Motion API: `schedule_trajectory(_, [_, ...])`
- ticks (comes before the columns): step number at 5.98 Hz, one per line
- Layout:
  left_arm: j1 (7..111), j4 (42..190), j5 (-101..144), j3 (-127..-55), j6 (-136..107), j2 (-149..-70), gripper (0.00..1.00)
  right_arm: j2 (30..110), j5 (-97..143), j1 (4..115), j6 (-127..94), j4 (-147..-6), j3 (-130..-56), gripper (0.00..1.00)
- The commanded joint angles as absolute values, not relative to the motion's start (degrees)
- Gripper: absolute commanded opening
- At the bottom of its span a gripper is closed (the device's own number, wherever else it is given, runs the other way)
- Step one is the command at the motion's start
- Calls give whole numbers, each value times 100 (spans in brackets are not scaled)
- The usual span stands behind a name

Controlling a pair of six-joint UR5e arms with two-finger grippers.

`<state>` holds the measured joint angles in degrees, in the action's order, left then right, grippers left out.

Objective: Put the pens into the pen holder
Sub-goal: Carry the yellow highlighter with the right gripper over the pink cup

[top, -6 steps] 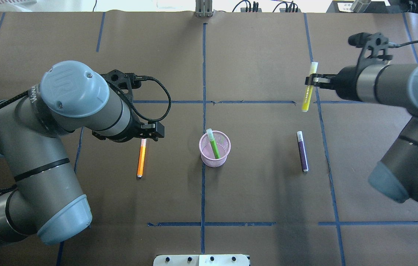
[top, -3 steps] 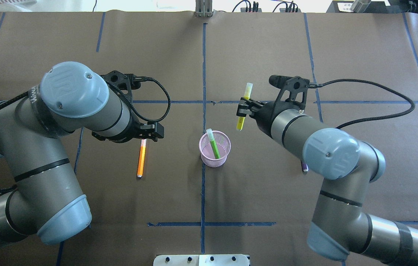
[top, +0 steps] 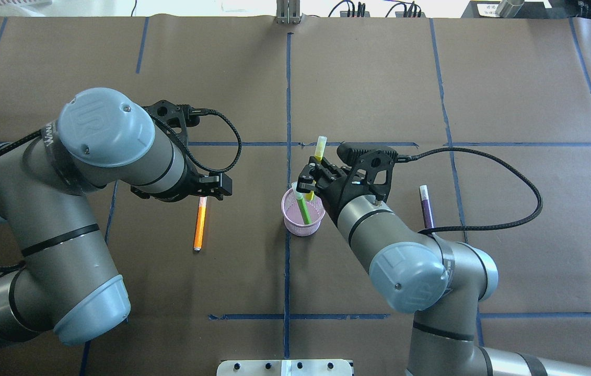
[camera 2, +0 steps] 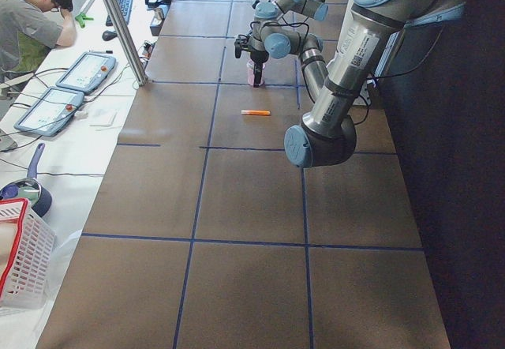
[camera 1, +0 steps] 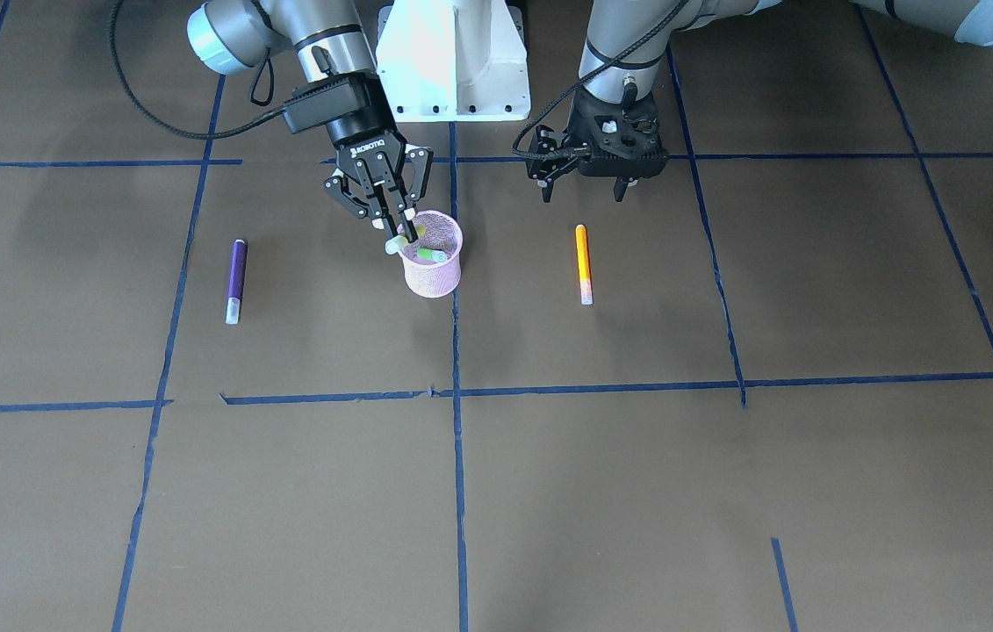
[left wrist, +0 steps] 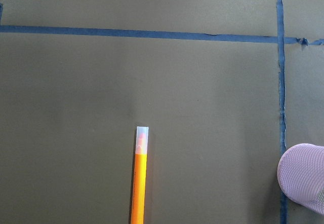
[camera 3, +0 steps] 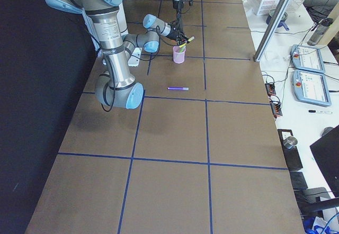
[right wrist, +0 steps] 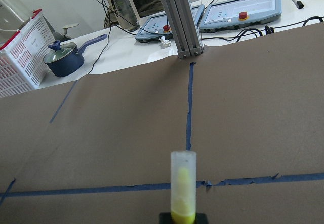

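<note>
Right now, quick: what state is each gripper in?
Left gripper: jaws open, holding nothing, near the orange pen.
Right gripper: shut on the yellow pen, at the pen holder.

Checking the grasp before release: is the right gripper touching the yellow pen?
Touching. In the overhead view the right gripper is clamped on the yellow pen around mid-length, and the right wrist view shows the pen rising straight out of the gripper.
</note>
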<state>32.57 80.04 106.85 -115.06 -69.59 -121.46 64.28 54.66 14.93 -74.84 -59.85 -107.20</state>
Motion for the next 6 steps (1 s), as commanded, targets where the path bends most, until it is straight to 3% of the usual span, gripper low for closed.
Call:
schedule_trajectory(1, [3261,8007,10679,-11505,-6961,-12146,100,6434,4828,1100,-7488,-5994,-10574,0])
schedule_trajectory(2, [3261,8007,10679,-11505,-6961,-12146,100,6425,4817,1090,-7506,-5994,-10547,1])
schedule_trajectory(3, [3252,8007,10679,-11505,-6961,-12146,100,6425,4816,1081,-7523,-6003,-10538,25])
schedule_trajectory(4, [3252,8007,10687,-11505,-6961,-12146,100,6399,4642,1081,-7532,-5994,-10347,98])
schedule_trajectory(6, [3252,8007,10679,-11505,-6961,-12146,100,6294,4676,1160,-7550,-6029,-10353,99])
